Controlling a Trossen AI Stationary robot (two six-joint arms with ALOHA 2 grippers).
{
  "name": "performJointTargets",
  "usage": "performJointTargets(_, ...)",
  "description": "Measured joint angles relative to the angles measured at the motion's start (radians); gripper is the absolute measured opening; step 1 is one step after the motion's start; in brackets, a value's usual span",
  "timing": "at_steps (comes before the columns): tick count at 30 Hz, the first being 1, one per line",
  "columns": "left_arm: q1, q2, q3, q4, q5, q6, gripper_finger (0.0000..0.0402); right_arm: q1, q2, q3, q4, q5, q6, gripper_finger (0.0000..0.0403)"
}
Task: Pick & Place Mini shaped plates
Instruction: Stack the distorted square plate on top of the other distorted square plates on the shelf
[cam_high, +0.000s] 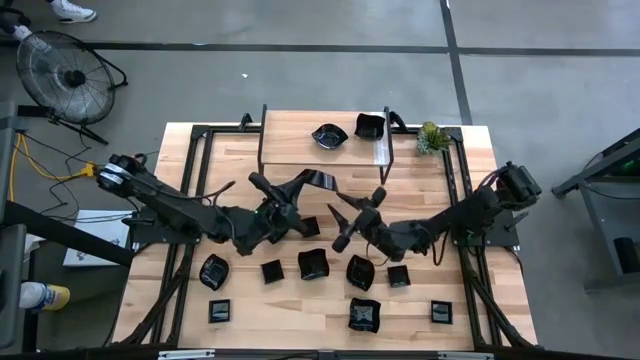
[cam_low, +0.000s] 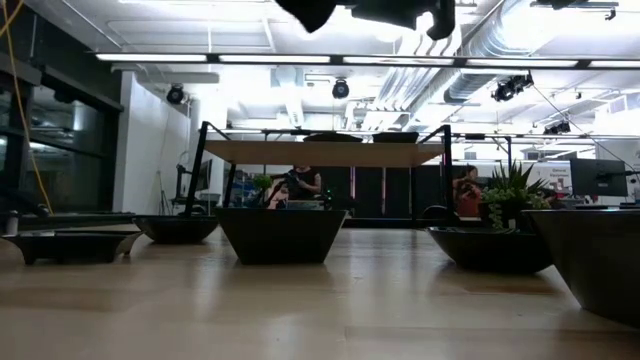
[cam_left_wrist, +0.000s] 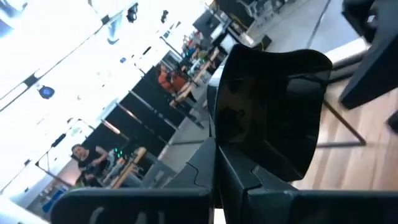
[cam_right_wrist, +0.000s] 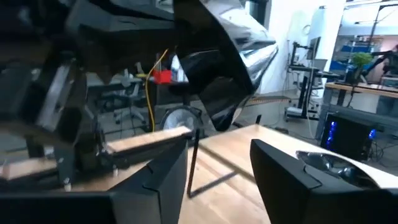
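**Two plates on the shelf, one in the air, many still on the table**

We see in the high view a raised wooden shelf (cam_high: 300, 150) at the upper centre of the frame, and on it already stand two glossy black mini plates: a wavy-edged one (cam_high: 328, 135) and a square one (cam_high: 369, 125). So we judge that only a small part of the task is done.

A third glossy black plate (cam_high: 318, 180), with a wide flat form, is lifted near the centre of the frame, just below the shelf edge. The left gripper (cam_high: 292, 189) holds it with the fingers closed tight on its rim. The right gripper (cam_high: 368, 203) is just beside it, to the right of centre, and its fingers stand apart with nothing between them.

About ten black plates remain on the light wooden table (cam_high: 480, 290) in the lower half of the frame, in two loose rows; for example a deep square one (cam_high: 312, 264) and a wavy one (cam_high: 364, 314). These are still to be moved, we think.

The left wrist view shows what the high view cannot: the held plate (cam_left_wrist: 270, 106) is right of centre in the frame and the dark fingers (cam_left_wrist: 233, 180) clamp its lower edge. The right wrist view shows the open fingers (cam_right_wrist: 289, 177) and the same plate (cam_right_wrist: 227, 68) hanging above. The low view shows resting plates from the side, such as the deep square one (cam_low: 281, 233), and people far behind.
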Motion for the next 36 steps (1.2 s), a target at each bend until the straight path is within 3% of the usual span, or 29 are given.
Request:
performJointTargets(11, 0.074, 0.01, 0.0, 0.033, 0.133, -0.003, 0.0, -0.053, 0.0, 0.0, 0.105, 0.006, -0.07, 0.0177)
performJointTargets(26, 0.085, 0.01, 0.0, 0.03, 0.137, 0.006, 0.0, -0.118, 0.0, 0.0, 0.123, 0.009, 0.001, 0.0177)
performJointTargets(36, 0.148, 0.035, 0.0, 0.06, 0.214, 0.019, 0.0, -0.154, 0.0, 0.0, 0.142, -0.022, 0.005, 0.0176)
